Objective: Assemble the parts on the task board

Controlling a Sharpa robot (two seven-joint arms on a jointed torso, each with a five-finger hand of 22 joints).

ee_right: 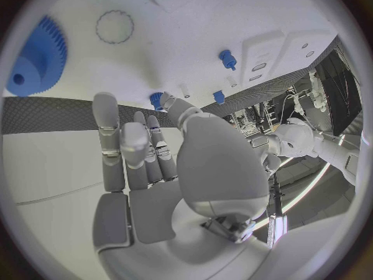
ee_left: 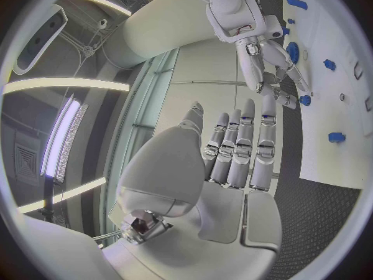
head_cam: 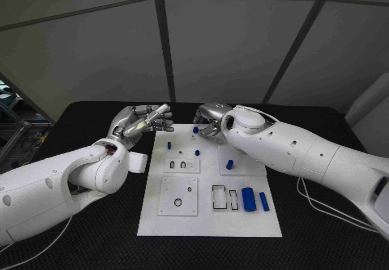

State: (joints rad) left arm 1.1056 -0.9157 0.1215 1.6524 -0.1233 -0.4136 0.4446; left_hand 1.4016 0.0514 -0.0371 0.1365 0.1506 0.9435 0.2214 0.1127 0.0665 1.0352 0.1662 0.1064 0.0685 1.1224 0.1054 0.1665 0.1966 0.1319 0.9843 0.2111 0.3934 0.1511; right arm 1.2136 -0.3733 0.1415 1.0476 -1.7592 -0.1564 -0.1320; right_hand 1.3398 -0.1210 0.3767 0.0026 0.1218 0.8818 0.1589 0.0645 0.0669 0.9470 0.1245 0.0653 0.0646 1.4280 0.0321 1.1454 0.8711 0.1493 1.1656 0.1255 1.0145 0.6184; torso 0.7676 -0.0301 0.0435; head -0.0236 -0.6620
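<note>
Nearest you, two blue cylinders lay on the white board: light, hard, slick; grip mid-body. Left hand hovered empty, fingers spread; right hand reached a far peg, contact unclear.

A black table carries everything here, its top dark and finely textured. Lying flat on its middle is the white task board, a long rectangular plate that runs from the far part of the table toward the near edge. Thin pale cables lie on the table on both sides: one loops along the right of the board, and another trails over the near left corner, well apart from the board.
</note>
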